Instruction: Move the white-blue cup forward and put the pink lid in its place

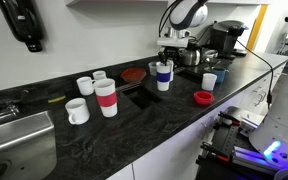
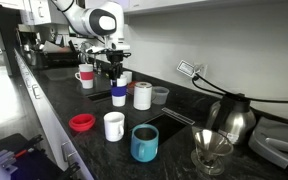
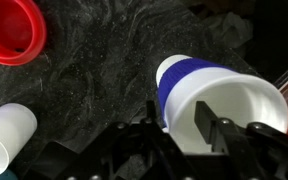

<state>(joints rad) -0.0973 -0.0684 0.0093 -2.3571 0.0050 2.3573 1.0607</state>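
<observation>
Dark speckled stone is seen as the counter, and the white-blue cup is taken as the landmark. It is stood upright on that stone, directly under the gripper. In the wrist view the gripper is seen with its jaws held apart, the near wall of the white-blue cup lying between them: one finger is placed outside the blue band and the other over the cup's open mouth. Contact between pads and cup cannot be made out.

The pink lid is found well apart from the cup, lying flat with its rim up, closer to the counter's front edge; it is also shown in the wrist view and in an exterior view. A dark-red disc is laid just beside the cup. A red-banded cup is set farther along from the cup, toward the sink. A plain white cup is stood just beside the white-blue cup.
</observation>
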